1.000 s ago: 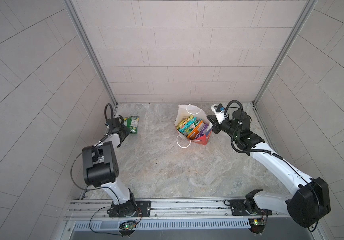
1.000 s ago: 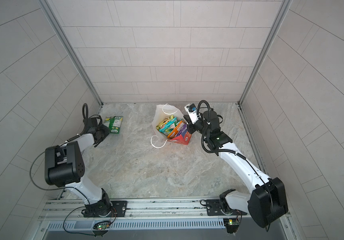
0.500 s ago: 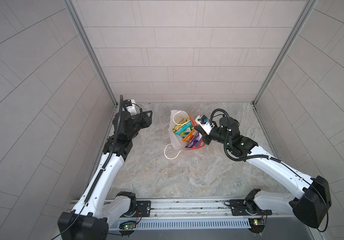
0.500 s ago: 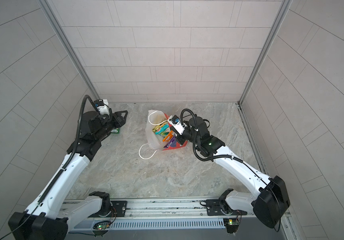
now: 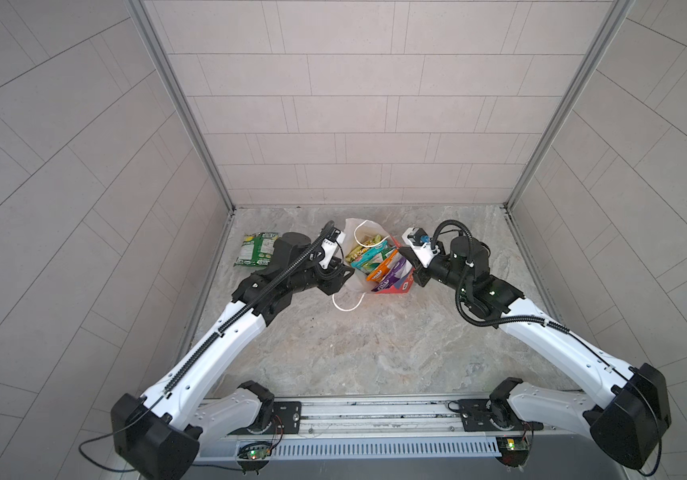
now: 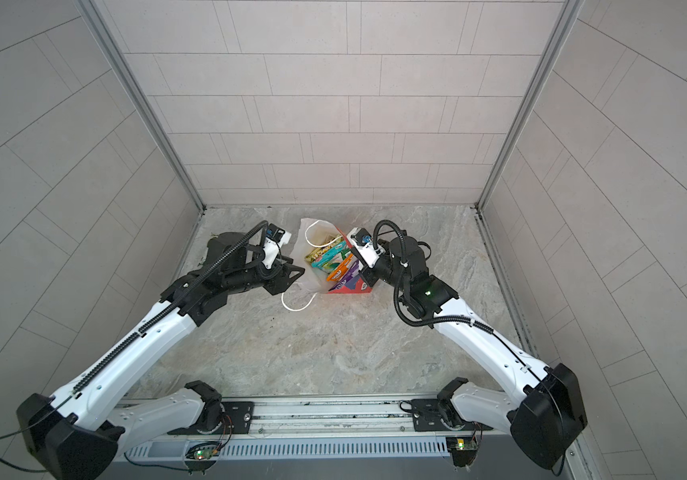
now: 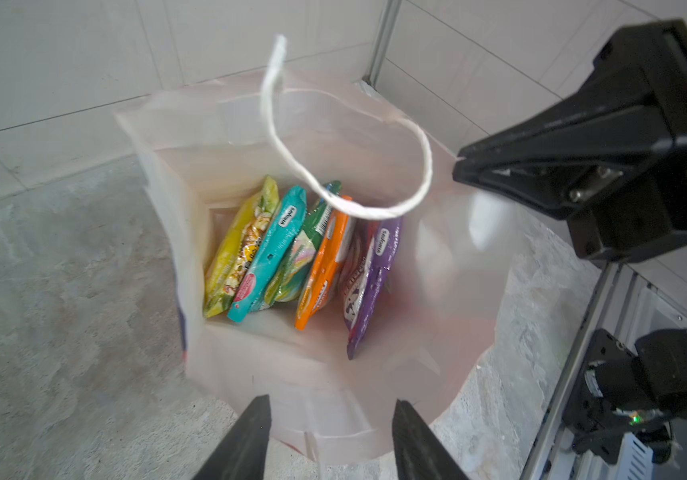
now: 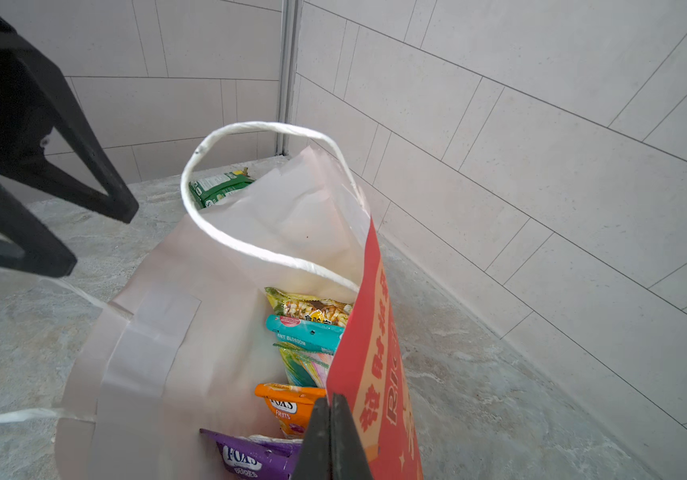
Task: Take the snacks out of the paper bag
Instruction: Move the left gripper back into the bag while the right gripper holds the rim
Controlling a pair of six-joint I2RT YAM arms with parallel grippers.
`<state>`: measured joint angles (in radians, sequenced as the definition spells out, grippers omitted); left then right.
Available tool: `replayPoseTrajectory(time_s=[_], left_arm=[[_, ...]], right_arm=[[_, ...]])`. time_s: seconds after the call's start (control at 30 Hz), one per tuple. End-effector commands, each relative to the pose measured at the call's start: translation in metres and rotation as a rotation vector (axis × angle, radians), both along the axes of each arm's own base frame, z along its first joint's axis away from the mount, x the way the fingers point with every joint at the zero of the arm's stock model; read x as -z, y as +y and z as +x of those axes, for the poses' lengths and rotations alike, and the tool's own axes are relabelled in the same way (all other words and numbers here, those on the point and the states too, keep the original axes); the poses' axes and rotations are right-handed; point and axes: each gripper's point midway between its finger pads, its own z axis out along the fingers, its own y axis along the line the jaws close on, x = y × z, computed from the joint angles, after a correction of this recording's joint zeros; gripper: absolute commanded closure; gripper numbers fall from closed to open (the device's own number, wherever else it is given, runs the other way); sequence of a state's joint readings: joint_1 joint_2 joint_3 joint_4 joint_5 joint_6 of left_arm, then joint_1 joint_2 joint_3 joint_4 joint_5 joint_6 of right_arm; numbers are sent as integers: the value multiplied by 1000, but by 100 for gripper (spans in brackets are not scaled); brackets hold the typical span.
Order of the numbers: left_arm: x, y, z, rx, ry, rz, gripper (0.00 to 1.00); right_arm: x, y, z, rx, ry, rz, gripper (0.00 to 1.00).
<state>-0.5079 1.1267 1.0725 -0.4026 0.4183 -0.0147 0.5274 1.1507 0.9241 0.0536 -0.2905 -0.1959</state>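
The red paper bag (image 5: 391, 286) stands open near the back wall, white inside (image 7: 217, 137), and shows in both top views (image 6: 354, 287). In it stand several snacks on edge: yellow (image 7: 242, 245), teal (image 7: 269, 257), yellow-green (image 7: 294, 270), orange (image 7: 325, 266) and purple (image 7: 371, 282). A green snack packet (image 5: 256, 249) lies flat on the floor to the left of the bag. My right gripper (image 8: 331, 436) is shut on the bag's red wall (image 8: 379, 353) at the rim. My left gripper (image 7: 329, 419) is open at the bag's opposite rim, with the paper between its fingers.
One white cord handle (image 5: 348, 301) lies on the floor in front of the bag; the other (image 8: 258, 187) arches over the mouth. Tiled walls (image 5: 358, 158) close in behind and on both sides. Bare stone floor (image 5: 375, 345) stretches toward the rail.
My left gripper has let go of the green packet by the left wall, opened, and swung right to the bag's rim. My right gripper has drawn the bag slightly to the left.
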Motion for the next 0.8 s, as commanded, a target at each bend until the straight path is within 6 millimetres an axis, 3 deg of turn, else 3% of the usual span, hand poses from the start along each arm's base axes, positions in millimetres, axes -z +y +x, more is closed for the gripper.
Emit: replayPoseTrajectory(time_s=[0.0, 0.17, 0.33, 0.63, 0.77], left_arm=[[-12, -14, 0, 55, -69, 36, 44], [9, -27, 8, 71, -56, 105, 45], [12, -38, 23, 80, -66, 109, 48], [39, -47, 67, 17, -61, 200, 47], [45, -49, 86, -20, -89, 229, 40]], right_arm=[[-10, -5, 1, 14, -14, 52, 100], [-11, -5, -1, 4, -11, 69, 100], [-10, -3, -1, -4, -10, 84, 100], [-12, -2, -2, -16, -10, 103, 100], [-13, -3, -4, -18, -18, 109, 100]])
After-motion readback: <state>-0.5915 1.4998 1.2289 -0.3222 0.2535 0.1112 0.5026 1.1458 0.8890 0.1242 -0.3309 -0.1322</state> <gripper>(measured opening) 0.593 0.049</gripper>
